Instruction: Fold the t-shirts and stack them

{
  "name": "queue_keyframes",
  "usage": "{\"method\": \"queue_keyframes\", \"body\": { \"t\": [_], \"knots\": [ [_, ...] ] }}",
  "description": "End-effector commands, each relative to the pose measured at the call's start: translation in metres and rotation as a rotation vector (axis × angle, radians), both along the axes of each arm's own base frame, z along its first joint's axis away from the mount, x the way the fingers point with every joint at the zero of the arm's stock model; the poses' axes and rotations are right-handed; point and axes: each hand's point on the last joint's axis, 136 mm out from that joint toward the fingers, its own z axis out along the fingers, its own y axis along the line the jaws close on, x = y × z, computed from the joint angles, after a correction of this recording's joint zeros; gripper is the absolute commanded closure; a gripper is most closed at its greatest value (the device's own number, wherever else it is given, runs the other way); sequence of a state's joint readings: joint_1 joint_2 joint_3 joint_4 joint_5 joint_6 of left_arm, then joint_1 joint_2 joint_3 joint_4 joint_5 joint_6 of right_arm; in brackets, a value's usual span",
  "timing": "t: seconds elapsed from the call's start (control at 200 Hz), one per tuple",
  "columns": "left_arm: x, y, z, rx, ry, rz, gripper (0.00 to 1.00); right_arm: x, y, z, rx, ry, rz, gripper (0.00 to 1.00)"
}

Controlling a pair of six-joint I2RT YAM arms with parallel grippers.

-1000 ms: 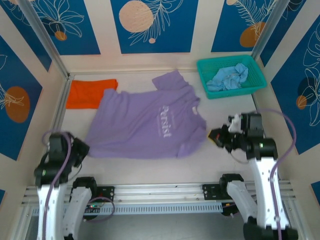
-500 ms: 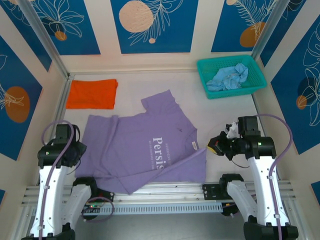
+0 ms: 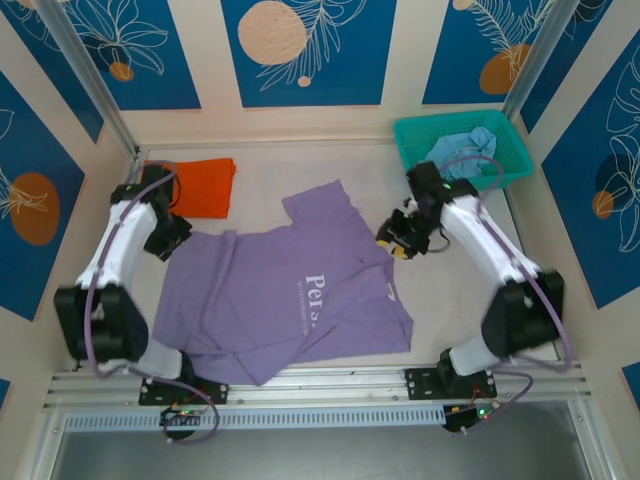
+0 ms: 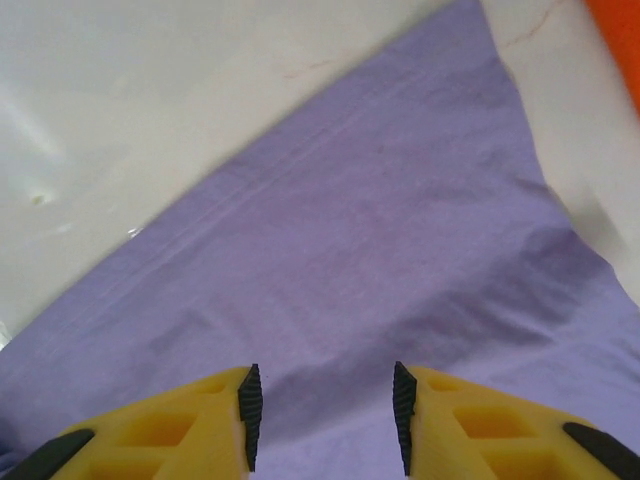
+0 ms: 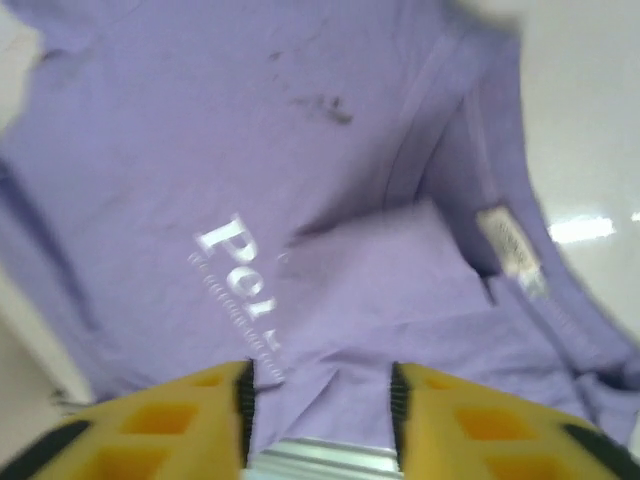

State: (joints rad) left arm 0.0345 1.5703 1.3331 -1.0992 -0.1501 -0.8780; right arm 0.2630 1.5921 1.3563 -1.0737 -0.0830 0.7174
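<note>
A teal mesh basket (image 3: pixel 515 150) sits at the pale table's (image 3: pixel 290 165) far right corner

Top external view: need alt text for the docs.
A lavender t-shirt lies spread on the table, left gripper at its far-left corner and right gripper at its right edge, both open. Folded orange t-shirt far left; pale blue t-shirt crumpled in teal basket.

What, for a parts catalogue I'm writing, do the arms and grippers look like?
Both arms, left arm and right arm, have white shells with black joints and a lavender cable looping alongside. The left gripper and right gripper have yellow fingers with black ribbed pads.
</note>
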Motion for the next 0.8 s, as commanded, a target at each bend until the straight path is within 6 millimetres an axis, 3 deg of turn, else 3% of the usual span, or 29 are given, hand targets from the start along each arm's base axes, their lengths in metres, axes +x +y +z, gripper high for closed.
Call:
{"method": "queue_keyframes", "body": {
  "t": [0.0,0.065,0.12,0.23,0.33,0.44,0.61,0.795],
  "knots": [
    [0.018,-0.006,-0.021,-0.032,0.085,-0.051,0.59,0.022,-0.013,-0.023,-0.186,0.047,0.022,0.46],
    [0.026,-0.002,-0.035,-0.018,0.123,-0.051,0.59,0.054,0.002,-0.024,-0.171,-0.02,0.04,0.41],
    [0.033,-0.004,-0.048,-0.029,0.131,-0.056,0.59,0.081,0.029,-0.031,-0.092,-0.035,0.075,0.41],
    [0.035,-0.004,-0.072,-0.036,0.16,-0.038,0.61,0.127,0.069,-0.052,-0.088,-0.035,0.16,0.51],
    [0.034,-0.001,-0.089,-0.016,0.186,-0.036,0.62,0.154,0.097,-0.069,-0.044,-0.021,0.179,0.56],
    [0.029,0.006,-0.103,0.012,0.22,-0.026,0.64,0.17,0.117,-0.092,-0.016,0.002,0.18,0.6],
    [0.024,0.011,-0.119,0.03,0.23,0.019,0.67,0.178,0.114,-0.124,-0.042,0.036,0.165,0.63],
    [0.028,0.02,-0.13,0.075,0.233,0.065,0.68,0.185,0.051,-0.162,-0.171,0.127,0.013,0.65]
  ]
}}
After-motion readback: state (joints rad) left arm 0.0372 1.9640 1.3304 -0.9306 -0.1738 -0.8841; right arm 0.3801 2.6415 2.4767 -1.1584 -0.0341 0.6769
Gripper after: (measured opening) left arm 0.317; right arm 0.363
